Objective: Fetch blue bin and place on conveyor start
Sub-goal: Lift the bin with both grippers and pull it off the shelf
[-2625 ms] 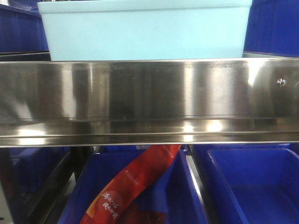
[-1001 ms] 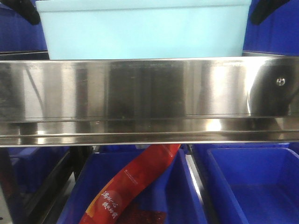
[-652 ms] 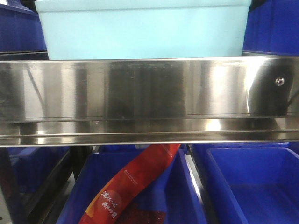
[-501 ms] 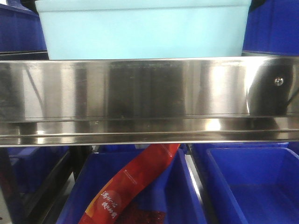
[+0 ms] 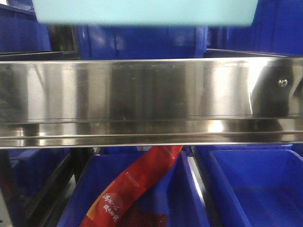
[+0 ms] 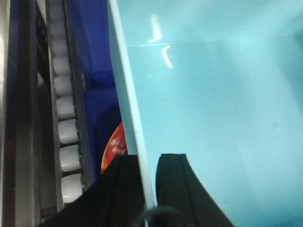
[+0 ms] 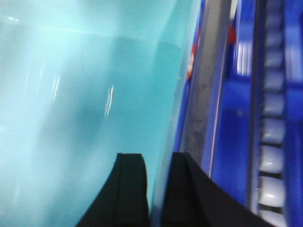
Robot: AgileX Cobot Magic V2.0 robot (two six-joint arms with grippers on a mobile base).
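The blue bin [image 5: 142,12] is a pale aqua tub hanging above the shelf; only its bottom strip shows at the top of the front view. In the left wrist view my left gripper [image 6: 149,161] is shut on the bin's left wall [image 6: 128,94], one black finger inside and one outside. On the opposite side, my right gripper [image 7: 158,158] is shut on the bin's right wall [image 7: 177,85] in the same way. The bin's smooth inside [image 7: 85,94] holds nothing. The conveyor start is out of view.
A shiny stainless-steel shelf rail [image 5: 151,99] spans the front view. Dark blue crates [image 5: 142,40] stand behind where the bin was, and more [image 5: 255,189] sit below, one holding a red packet [image 5: 137,184]. White rollers [image 6: 66,132] [image 7: 272,161] line both shelf sides.
The bin has risen off the shelf, from filling the space above the rail to only its base showing. The dark blue crates behind it are now exposed.
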